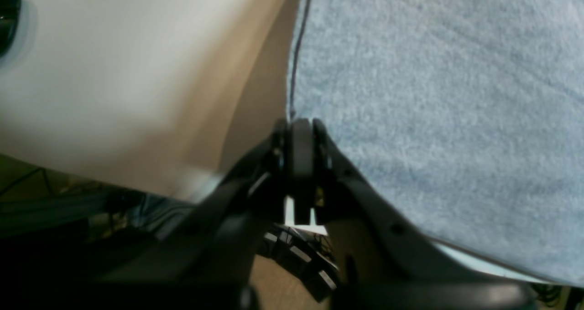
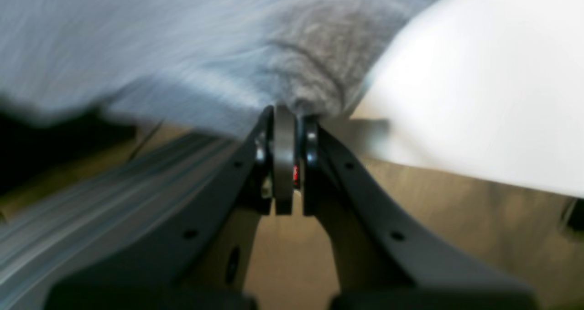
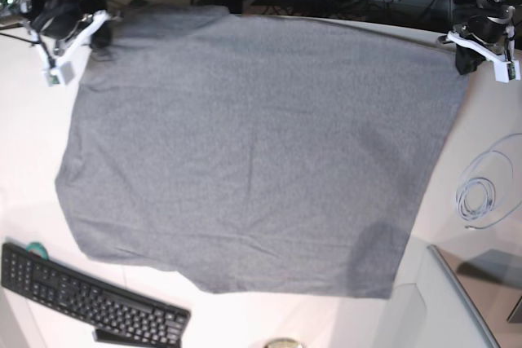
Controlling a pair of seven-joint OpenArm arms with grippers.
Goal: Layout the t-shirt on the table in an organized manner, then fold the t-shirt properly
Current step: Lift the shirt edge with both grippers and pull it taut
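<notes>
At far corners, left gripper and right gripper clamp the t-shirt

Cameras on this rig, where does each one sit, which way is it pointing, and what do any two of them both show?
Base: overhead, looking down on the t-shirt spread on the table; both arms show at the far corners.
Left wrist: on the arm, looking along the shut left gripper at the shirt's edge.
Right wrist: on the arm, looking along the shut right gripper, pinching bunched shirt fabric.
Shared: all three show the grey shirt and white table; base also shows both grippers.
</notes>
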